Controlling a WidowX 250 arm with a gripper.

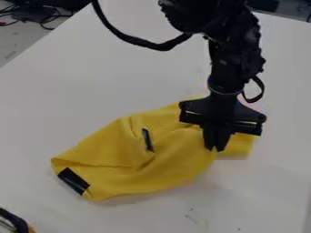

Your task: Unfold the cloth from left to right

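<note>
Camera view: at the far upper left of the gripper, past the edge of a pale table (54,100), dark cables (45,14) lie on the floor. Well apart to the gripper's lower left, a dark object with a touch of orange (16,224) is cut off by the view's corner; what it is cannot be told.

Next comes the yellow cloth (130,154), spread in a rumpled, folded heap from the gripper's lower left to just beside it on the right. Its farther left end carries a black patch (74,180); nearer the gripper, a short dark strip (147,140) sits in a crease.

The black gripper (217,149) points down onto the right part of the cloth, its fingers drawn together and seemingly pinching fabric; how many layers are caught cannot be told. This hold probably serves to take up a loose layer and carry it rightward, while the cloth's own weight and contact with the table anchor the left side. A thin pinch would suit that better than a deep one, which could drag the whole heap along.

Above and left of the gripper, a thick black cord (139,42) loops from the arm (234,54), raised over the table and apart from the cloth. Just right of the gripper lies a flatter end of the cloth, which could bunch up in the path of the pull.
</note>
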